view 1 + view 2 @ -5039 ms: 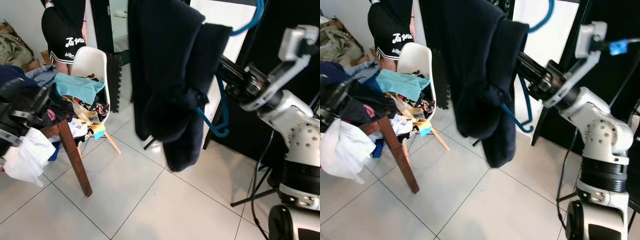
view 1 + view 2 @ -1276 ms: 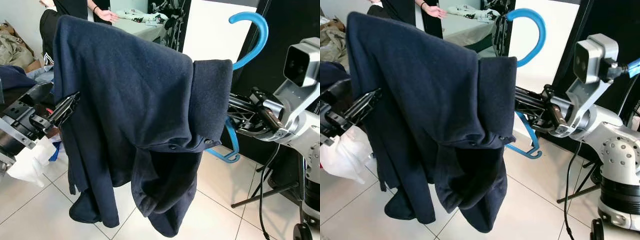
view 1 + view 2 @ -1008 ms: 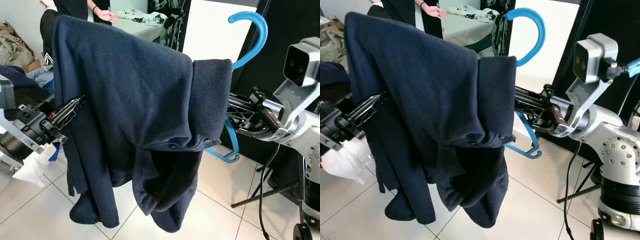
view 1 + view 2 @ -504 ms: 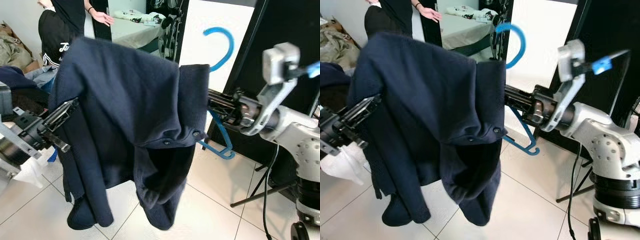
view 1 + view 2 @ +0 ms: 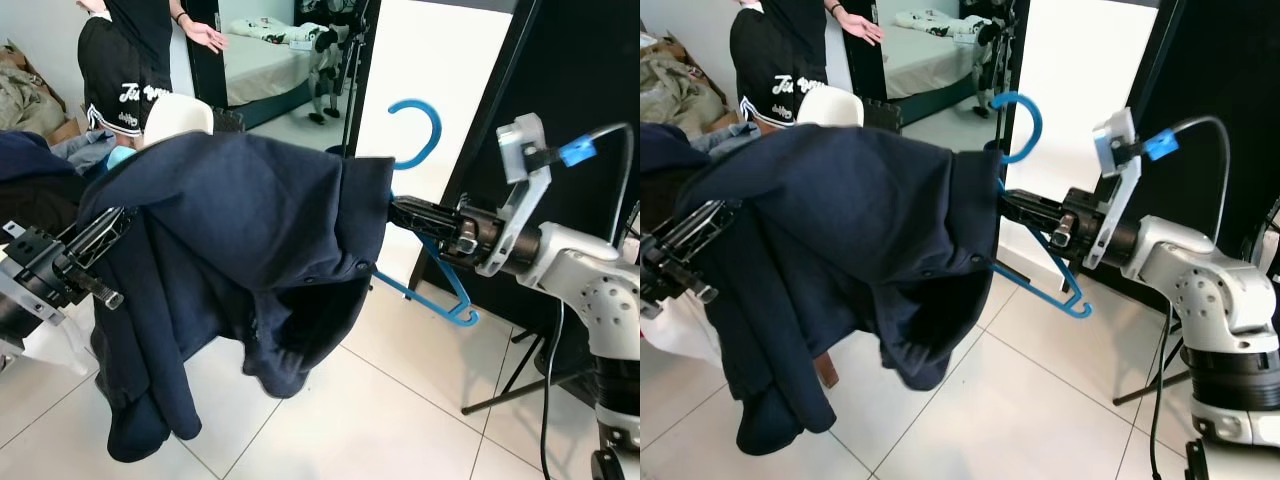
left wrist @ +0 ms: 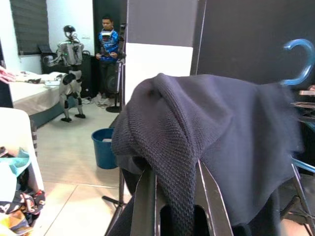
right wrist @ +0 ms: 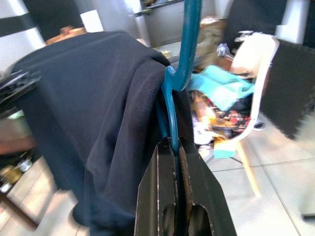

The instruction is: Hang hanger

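Observation:
A blue hanger (image 5: 416, 118) carries a dark navy garment (image 5: 240, 215) draped over it, hook pointing up in front of the white panel. My right gripper (image 5: 396, 212) reaches in from the right and is shut on the hanger's stem just below the hook; in the right wrist view its fingers (image 7: 157, 182) clamp the blue stem (image 7: 172, 125). My left gripper (image 5: 104, 228) is at the garment's left edge. In the left wrist view the knit fabric (image 6: 197, 123) hangs pinched between its two fingers (image 6: 145, 201).
A white chair (image 5: 181, 112) piled with clothes stands behind the garment, and a person in black shorts (image 5: 122, 60) stands beyond it. A black frame and dark wall (image 5: 580, 70) rise at right, with a tripod leg (image 5: 508, 388) on the tiled floor. A blue bin (image 6: 104, 147) sits further off.
The hanger and garment have sunk lower and moved away from the camera, uncovering the top of the white chair behind. Both grippers keep their hold.

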Controlling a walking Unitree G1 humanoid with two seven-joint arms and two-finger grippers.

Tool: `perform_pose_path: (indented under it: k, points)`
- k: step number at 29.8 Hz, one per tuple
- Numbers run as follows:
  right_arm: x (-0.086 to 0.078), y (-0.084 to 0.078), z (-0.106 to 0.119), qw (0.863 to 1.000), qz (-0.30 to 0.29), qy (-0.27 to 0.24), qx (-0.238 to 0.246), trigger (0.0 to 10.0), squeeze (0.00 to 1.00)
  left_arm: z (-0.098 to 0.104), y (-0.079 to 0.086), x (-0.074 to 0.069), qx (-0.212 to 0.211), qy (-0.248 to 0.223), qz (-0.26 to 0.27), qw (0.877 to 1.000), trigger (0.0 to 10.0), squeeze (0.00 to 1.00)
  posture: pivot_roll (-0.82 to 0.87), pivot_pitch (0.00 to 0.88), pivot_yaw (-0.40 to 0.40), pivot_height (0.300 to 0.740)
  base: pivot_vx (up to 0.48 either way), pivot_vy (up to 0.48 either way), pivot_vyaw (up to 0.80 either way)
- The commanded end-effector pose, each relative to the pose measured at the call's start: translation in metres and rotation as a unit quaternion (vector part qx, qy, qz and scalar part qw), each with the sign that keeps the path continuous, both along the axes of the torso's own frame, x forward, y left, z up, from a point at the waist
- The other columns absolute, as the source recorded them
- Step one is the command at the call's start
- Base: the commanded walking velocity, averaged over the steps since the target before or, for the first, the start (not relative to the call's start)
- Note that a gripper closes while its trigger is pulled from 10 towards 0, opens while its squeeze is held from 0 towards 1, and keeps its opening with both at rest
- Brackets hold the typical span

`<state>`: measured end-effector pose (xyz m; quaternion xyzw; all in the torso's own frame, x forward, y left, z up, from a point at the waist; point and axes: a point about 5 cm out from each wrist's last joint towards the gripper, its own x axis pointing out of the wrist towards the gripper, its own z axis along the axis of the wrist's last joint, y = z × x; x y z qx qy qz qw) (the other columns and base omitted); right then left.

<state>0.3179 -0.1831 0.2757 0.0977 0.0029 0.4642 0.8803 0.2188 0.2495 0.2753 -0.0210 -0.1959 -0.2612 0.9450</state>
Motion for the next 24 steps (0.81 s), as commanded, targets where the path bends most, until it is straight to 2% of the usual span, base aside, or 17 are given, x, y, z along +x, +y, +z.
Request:
perform_pose_path:
  k: [1,2,5,6,7,8,9,10,12,17,18,19,21,23,24]
  points:
    - [0.01,-0.008,0.007,0.998,-0.052,-0.009,0.019,10.0,0.0,0.003,-0.006,-0.004,0.008,-0.007,-0.016,1.0,0.0,0.0,0.0,0.027,-0.047,0.74,0.0,0.0,0.0]
    - [0.014,-0.008,0.011,0.997,-0.066,-0.008,0.045,10.0,0.0,0.0,-0.012,-0.004,0.006,-0.002,-0.03,1.0,0.0,0.0,0.0,0.027,-0.047,0.74,0.0,0.0,0.0]
    - [0.016,-0.007,0.013,0.995,-0.074,-0.008,0.061,10.0,0.0,-0.002,-0.015,-0.005,0.004,0.002,-0.039,0.999,0.0,0.0,0.0,0.027,-0.047,0.74,0.0,0.0,0.0]
    - [0.018,-0.005,0.018,0.992,-0.08,-0.007,0.097,10.0,0.0,-0.006,-0.024,-0.005,0.001,0.011,-0.059,0.998,0.0,0.0,0.01,0.028,-0.047,0.74,0.0,0.0,0.0]
    - [0.018,-0.005,0.018,0.992,-0.08,-0.007,0.097,10.0,0.0,-0.006,-0.024,-0.005,0.001,0.011,-0.059,0.998,0.0,0.0,0.01,0.028,-0.047,0.74,0.0,0.0,0.0]
    - [0.02,-0.001,0.023,0.986,-0.083,-0.004,0.144,10.0,0.0,-0.015,-0.038,-0.005,0.0,0.027,-0.089,0.996,0.0,0.0,0.01,0.03,-0.045,0.74,0.0,0.0,0.0]
    - [0.02,-0.001,0.023,0.986,-0.083,-0.004,0.144,10.0,0.0,-0.015,-0.038,-0.005,0.0,0.027,-0.089,0.996,0.0,0.0,0.01,0.03,-0.045,0.74,0.0,0.0,0.0]
    - [0.019,0.005,0.03,0.979,-0.069,-0.005,0.193,10.0,0.0,-0.027,-0.054,-0.007,0.005,0.053,-0.121,0.991,0.0,0.0,0.01,0.031,-0.044,0.74,0.0,0.0,0.0]
    - [0.014,0.012,0.039,0.966,-0.039,-0.013,0.253,10.0,0.0,-0.042,-0.07,-0.009,0.017,0.085,-0.152,0.985,0.0,0.0,0.0,0.03,-0.043,0.74,0.0,0.0,0.0]
    - [0.004,0.015,0.049,0.956,0.009,-0.036,0.291,10.0,0.0,-0.048,-0.068,-0.007,0.031,0.101,-0.139,0.985,0.0,0.0,0.0,0.03,-0.042,0.74,0.0,0.0,0.0]
    - [0.0,0.017,0.052,0.953,0.027,-0.045,0.299,10.0,0.0,-0.049,-0.063,-0.006,0.037,0.102,-0.127,0.986,1.2,0.0,0.01,0.032,-0.043,0.74,0.0,0.0,0.0]
    - [-0.005,0.019,0.053,0.95,0.051,-0.056,0.303,10.0,0.0,-0.049,-0.057,-0.004,0.044,0.103,-0.108,0.988,10.0,0.0,0.01,0.032,-0.042,0.74,0.0,0.0,0.0]
    - [-0.012,0.021,0.055,0.947,0.078,-0.068,0.305,10.0,0.0,-0.048,-0.046,-0.002,0.053,0.104,-0.079,0.99,10.0,0.0,0.01,0.031,-0.041,0.74,0.0,0.0,0.0]
    - [-0.013,0.022,0.055,0.945,0.083,-0.07,0.308,10.0,0.0,-0.047,-0.043,-0.002,0.055,0.105,-0.069,0.991,10.0,0.0,0.01,0.031,-0.041,0.74,0.0,0.0,0.0]
    - [-0.015,0.022,0.056,0.945,0.087,-0.073,0.306,10.0,0.0,-0.046,-0.035,-0.002,0.064,0.108,-0.05,0.991,10.0,0.85,0.01,0.031,-0.041,0.74,0.0,0.0,0.0]
